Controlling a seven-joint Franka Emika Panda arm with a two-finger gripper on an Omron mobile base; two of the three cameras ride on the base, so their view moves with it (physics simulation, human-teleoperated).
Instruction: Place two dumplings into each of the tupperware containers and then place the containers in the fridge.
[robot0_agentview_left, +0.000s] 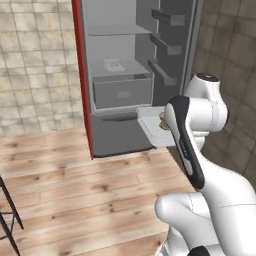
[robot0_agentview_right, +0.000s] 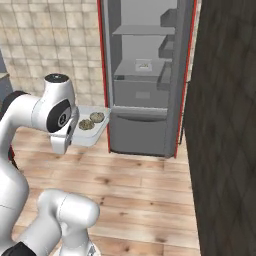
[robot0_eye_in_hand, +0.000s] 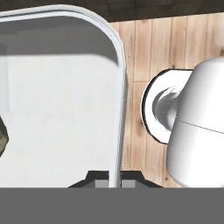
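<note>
My gripper (robot0_eye_in_hand: 114, 178) is shut on the rim of a clear whitish tupperware container (robot0_eye_in_hand: 65, 109), which hangs level above the wooden floor in front of the open fridge (robot0_agentview_left: 120, 135). Two beige dumplings (robot0_agentview_right: 85, 125) (robot0_agentview_right: 97, 117) lie in this container (robot0_agentview_right: 92, 135). In the left base view my arm hides part of the tray (robot0_agentview_left: 149, 122). One dumpling (robot0_eye_in_hand: 2, 138) peeks in at the hand view's left edge. A second container (robot0_agentview_left: 115, 65) with dumplings sits on the fridge shelf above the grey drawer, also seen in the right base view as a small tray (robot0_agentview_right: 143, 64).
The fridge door with its grey shelves (robot0_agentview_left: 165, 45) stands open to the right. A dark tiled wall (robot0_agentview_right: 225, 125) runs close along the right side. Wooden floor (robot0_agentview_left: 75, 190) lies before the fridge. Thin black legs (robot0_agentview_left: 7, 220) stand at the lower left.
</note>
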